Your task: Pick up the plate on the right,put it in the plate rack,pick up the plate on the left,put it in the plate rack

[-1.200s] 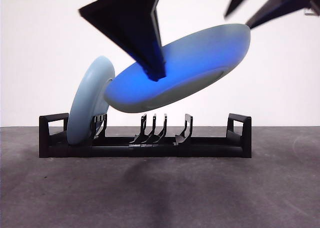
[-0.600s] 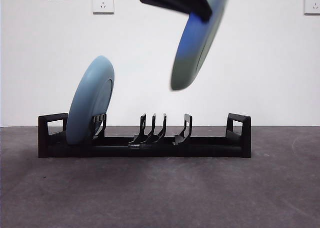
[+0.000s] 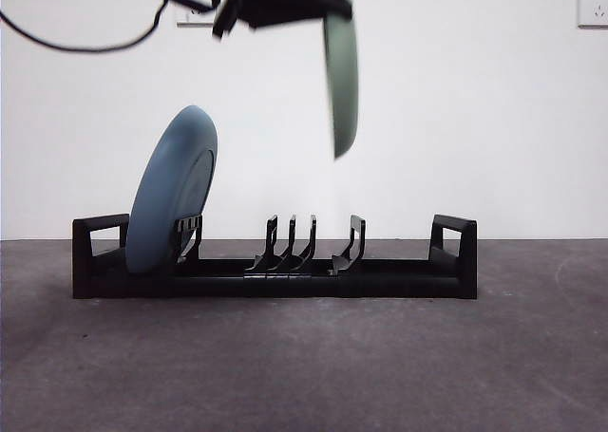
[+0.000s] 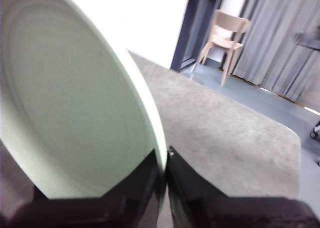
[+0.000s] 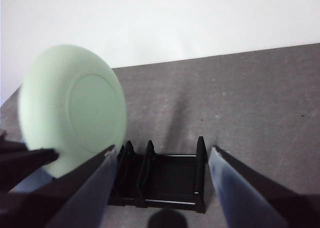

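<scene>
The black plate rack (image 3: 275,271) lies across the table, and a blue-grey plate (image 3: 171,190) stands leaning in its left end. High above the rack's middle prongs hangs a second, pale green plate (image 3: 342,81), nearly vertical and edge-on. My left gripper (image 3: 313,5) is shut on its top rim, and in the left wrist view the left gripper (image 4: 162,158) pinches the plate (image 4: 75,112). My right gripper (image 5: 164,149) is open and holds nothing. It looks down on the hanging plate (image 5: 72,110) and the rack (image 5: 165,175). The front view does not show it.
A dark grey table (image 3: 304,356) runs to a white wall with a socket (image 3: 594,5). A black cable (image 3: 76,43) loops at the top left. The left wrist view shows a wooden chair (image 4: 225,32) and curtains beyond the table.
The held plate has swung from a flat tilt to nearly upright and risen higher above the rack's middle. The right gripper's dark tips have left the front view's top right.
</scene>
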Tool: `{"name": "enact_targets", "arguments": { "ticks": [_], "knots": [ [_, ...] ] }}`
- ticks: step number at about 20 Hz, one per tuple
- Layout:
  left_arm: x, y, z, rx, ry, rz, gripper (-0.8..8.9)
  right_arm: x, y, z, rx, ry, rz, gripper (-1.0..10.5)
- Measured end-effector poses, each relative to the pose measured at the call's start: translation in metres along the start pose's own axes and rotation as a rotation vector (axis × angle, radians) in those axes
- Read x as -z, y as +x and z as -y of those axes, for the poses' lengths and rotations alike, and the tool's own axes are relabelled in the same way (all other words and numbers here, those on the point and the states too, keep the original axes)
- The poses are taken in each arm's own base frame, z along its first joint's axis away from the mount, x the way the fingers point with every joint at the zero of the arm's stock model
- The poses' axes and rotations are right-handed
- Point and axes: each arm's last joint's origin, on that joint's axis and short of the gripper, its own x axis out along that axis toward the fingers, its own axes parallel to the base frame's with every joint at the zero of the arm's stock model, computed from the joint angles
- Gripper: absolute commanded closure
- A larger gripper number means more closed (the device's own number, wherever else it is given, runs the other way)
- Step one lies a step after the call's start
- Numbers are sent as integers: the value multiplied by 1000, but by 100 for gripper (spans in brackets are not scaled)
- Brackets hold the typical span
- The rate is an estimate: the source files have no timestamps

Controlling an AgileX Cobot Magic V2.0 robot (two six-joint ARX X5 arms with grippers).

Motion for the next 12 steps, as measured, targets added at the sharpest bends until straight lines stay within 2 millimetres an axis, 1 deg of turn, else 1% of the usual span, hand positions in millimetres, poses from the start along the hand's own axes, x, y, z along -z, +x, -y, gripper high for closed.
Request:
{"name": "enact_targets", "arguments": {
  "ticks": [4, 8, 12],
  "knots": [
    [-1, 13, -16, -22, -46, -23, 822, 0, 2, 0, 2, 0, -7, 635],
    [-5, 24, -23, -19, -59, -38, 822, 0, 3, 0, 1, 0, -6, 635],
    [5, 30, -28, -25, -81, -81, 822, 0, 4, 0, 2, -5, -7, 635]
  ]
}}
